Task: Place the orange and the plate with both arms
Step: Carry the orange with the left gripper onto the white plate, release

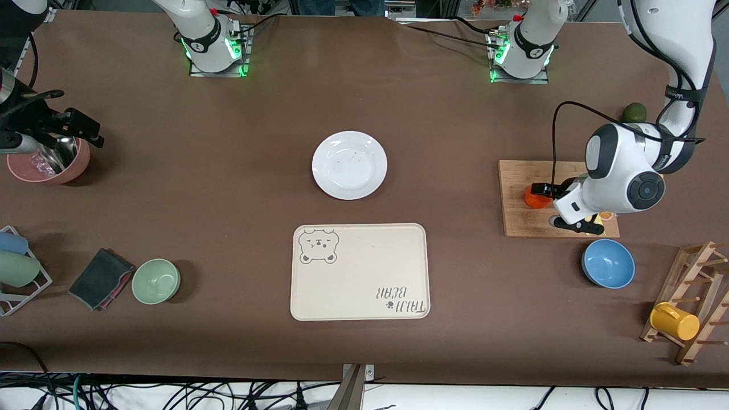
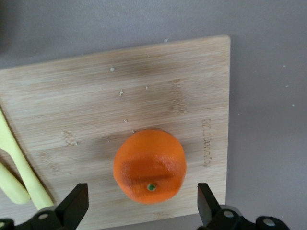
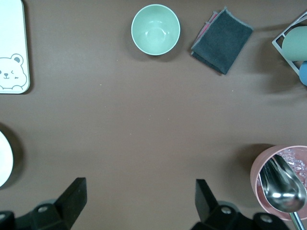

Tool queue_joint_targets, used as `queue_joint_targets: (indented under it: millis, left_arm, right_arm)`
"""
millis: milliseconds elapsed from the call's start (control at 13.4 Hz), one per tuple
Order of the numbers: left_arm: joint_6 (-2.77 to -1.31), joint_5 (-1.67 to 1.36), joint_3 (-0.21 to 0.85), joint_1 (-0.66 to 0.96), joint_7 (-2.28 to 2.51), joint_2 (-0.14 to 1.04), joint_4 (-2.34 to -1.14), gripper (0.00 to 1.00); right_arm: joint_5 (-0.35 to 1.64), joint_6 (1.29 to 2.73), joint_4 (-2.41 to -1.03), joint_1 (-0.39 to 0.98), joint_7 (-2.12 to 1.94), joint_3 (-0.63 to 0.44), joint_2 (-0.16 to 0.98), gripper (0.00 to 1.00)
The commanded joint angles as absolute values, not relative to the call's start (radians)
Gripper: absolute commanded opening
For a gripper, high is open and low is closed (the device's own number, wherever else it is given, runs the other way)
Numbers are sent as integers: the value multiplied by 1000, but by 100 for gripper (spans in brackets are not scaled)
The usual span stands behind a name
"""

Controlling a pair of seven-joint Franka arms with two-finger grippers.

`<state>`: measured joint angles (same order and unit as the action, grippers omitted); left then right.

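Observation:
The orange [image 1: 534,197] [image 2: 149,166] rests on a wooden cutting board [image 1: 515,219] [image 2: 158,91] toward the left arm's end of the table. My left gripper [image 1: 557,207] [image 2: 143,192] hangs low over the board, open, with a finger on either side of the orange and not touching it. The white plate [image 1: 349,165] lies bare in the middle of the table, and its rim [image 3: 4,165] shows in the right wrist view. My right gripper [image 1: 91,132] [image 3: 139,191] is open with nothing in it, over bare table beside a pink bowl [image 1: 48,165] [image 3: 280,179].
A cream bear tray [image 1: 360,272] lies nearer the front camera than the plate. A green bowl [image 1: 156,281] and a dark cloth [image 1: 101,278] sit toward the right arm's end. A blue bowl [image 1: 607,263], a yellow mug [image 1: 675,320] on a wooden rack, and an avocado [image 1: 634,113] surround the board.

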<state>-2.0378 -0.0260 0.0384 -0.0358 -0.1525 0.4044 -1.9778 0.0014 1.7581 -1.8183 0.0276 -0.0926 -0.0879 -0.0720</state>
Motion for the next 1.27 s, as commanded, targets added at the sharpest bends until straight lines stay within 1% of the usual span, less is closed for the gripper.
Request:
queue_joint_targets:
  millis: [0,598,672,747,896,1046,1120,1195]
  left_arm:
    - [-2034,-75,38,-40,-160,434,-1954,100]
    - [-2040,-91,38,-40,-133,491,-1956,100]
    - [-2040,-91,38,-40,-129,494,-1956,97]
    - [-2040,-91,38,-40,-127,497,-1956,91]
    - [-2040,-91,38,-38,-126,497,-1954,62]
    - [-2048,-91,38,-38,-121,497,-1954,37]
    - [-2049,-91,40,-32,-121,497,-1954,28]
    - [-2048,-89,40,-29,-121,494,-1953,23]
  right_arm:
    - [2,1749,-1805,21,-100,-86,-69,100]
    - [2,1749,-1805,23,-100,-86,-69,100]
    - [2,1749,-1805,23,-100,-86,-69,100]
    - [2,1749,-1805,23,-100,-86,-69,100]
    - [2,1749,-1805,21,-100,-86,-69,100]
    - [2,1749,-1805,21,-100,-86,-69,100]
    - [2,1749,-1805,21,-100,-86,-69,100]
    - [2,1749,-1805,21,-100,-86,-69,100]
